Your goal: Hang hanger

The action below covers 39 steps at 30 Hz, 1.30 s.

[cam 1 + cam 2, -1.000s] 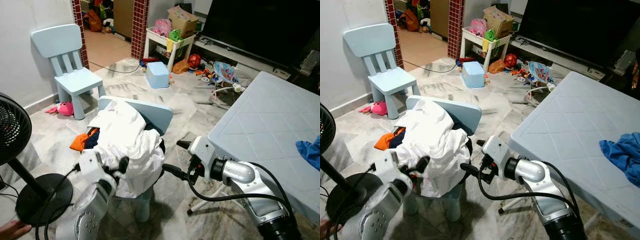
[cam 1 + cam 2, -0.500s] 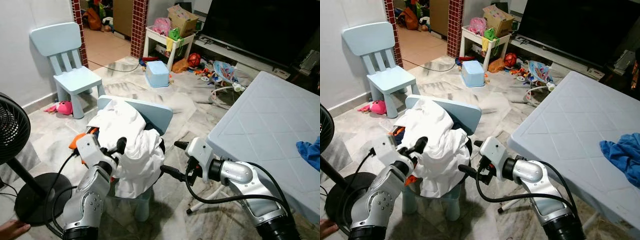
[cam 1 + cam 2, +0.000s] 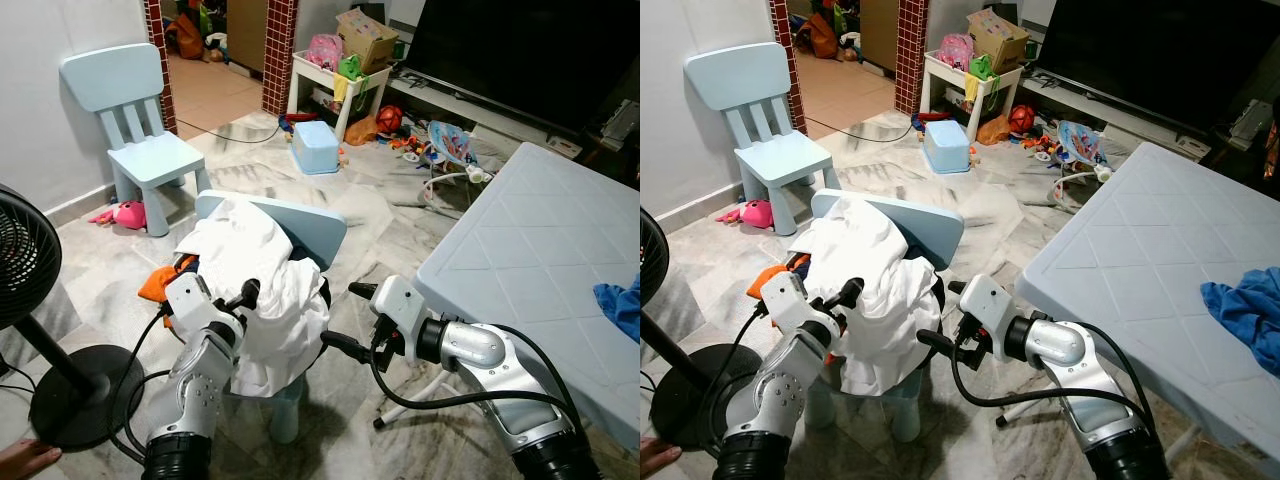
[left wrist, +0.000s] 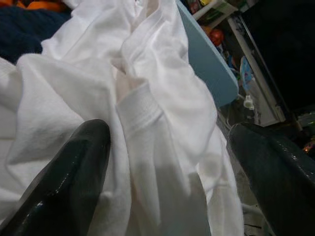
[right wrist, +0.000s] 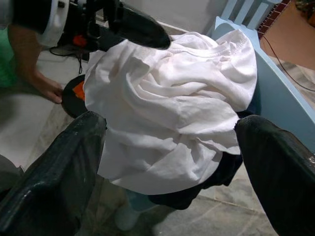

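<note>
Left gripper has moved onto crumpled white shirt.

Between the spread fingers of the right gripper lies a white shirt heaped on a blue chair. Beyond it, the left gripper's black finger touches the shirt's far edge.

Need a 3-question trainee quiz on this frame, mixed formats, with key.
1. True or false: the left claw is shut on the white shirt.
2. Which colour is the cloth on the table? A) red B) blue C) green
3. Fill in: the white shirt is piled on a small light blue ____.

Key: 1 false, its fingers are open at the shirt. 2 B. 3 chair; the right claw is open beside it.
</note>
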Available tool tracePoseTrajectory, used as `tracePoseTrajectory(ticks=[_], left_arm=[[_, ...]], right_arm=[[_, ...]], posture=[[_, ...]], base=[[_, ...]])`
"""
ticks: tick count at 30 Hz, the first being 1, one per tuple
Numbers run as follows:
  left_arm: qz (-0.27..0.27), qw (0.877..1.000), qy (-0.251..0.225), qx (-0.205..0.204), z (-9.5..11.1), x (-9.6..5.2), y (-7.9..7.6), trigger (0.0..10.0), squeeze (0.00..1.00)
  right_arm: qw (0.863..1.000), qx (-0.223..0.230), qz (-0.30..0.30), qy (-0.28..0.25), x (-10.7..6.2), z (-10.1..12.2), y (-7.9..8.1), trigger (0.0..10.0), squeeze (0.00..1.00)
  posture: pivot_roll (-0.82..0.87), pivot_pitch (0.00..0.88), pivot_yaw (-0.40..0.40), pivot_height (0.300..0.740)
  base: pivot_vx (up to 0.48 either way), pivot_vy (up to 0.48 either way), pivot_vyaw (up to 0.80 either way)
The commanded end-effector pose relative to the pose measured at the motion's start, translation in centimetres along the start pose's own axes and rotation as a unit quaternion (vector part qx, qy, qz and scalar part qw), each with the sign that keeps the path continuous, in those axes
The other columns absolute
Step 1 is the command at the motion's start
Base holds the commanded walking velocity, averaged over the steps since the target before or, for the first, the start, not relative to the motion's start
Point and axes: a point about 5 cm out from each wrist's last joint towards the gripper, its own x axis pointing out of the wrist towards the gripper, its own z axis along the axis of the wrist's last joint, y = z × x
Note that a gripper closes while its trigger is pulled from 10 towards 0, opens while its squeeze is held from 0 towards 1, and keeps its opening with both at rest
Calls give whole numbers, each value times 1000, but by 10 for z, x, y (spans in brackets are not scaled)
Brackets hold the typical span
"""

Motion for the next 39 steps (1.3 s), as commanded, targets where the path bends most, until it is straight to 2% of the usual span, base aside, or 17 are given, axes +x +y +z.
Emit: tracePoseTrajectory(ticks=[1,6,7,8,9,10,16,27,30,34,39], left_arm=[[-19,1000,9,-2,-3,1,-10,10000,0],[-56,998,24,23,-5,-11,-21,10000,0],[-78,996,21,40,-5,-17,-26,10000,0],[-78,996,21,40,-5,-17,-26,10000,0],[-98,993,17,61,-5,-22,-30,10000,0],[-104,992,13,76,-8,-24,-29,10000,0],[-122,988,15,95,-10,-27,-32,10000,0],[-69,997,29,34,-15,-7,-15,10000,0],[-56,998,37,16,-18,-4,-11,10000,0],[-47,998,39,16,-20,-3,-9,10000,0],[-11,1000,22,5,-14,-4,-5,10000,0]], right_arm=[[1000,-6,-3,4,-2,0,-2,10000,0],[1000,-7,-4,4,-3,0,-3,10000,0],[1000,-7,-5,6,-4,-1,-4,10000,0],[1000,-7,-5,6,-4,-1,-4,10000,0],[1000,-7,-5,6,-4,-1,-5,10000,0],[1000,-8,-5,5,-2,-1,-5,10000,0],[1000,-11,2,3,1,0,-3,10000,0],[1000,-14,2,6,-1,-1,-3,10000,0],[1000,-15,1,6,-1,-1,-2,10000,0],[1000,-16,1,6,-1,-1,-2,10000,0],[1000,-17,1,8,-2,-2,-1,10000,0]], posture=[[-75,0,-162,740],[-74,0,-158,740],[-72,0,-158,740],[-72,0,-158,740],[-69,0,-159,740],[-66,0,-161,740],[-67,0,-161,740],[-81,0,-163,740],[-85,0,-161,740],[-86,0,-159,740],[-83,0,-156,740]], base=[[0,0,0],[0,0,0],[0,0,0],[0,0,0],[0,0,0],[0,0,0],[0,0,0],[0,0,0],[0,0,0],[0,0,0],[0,0,0]])
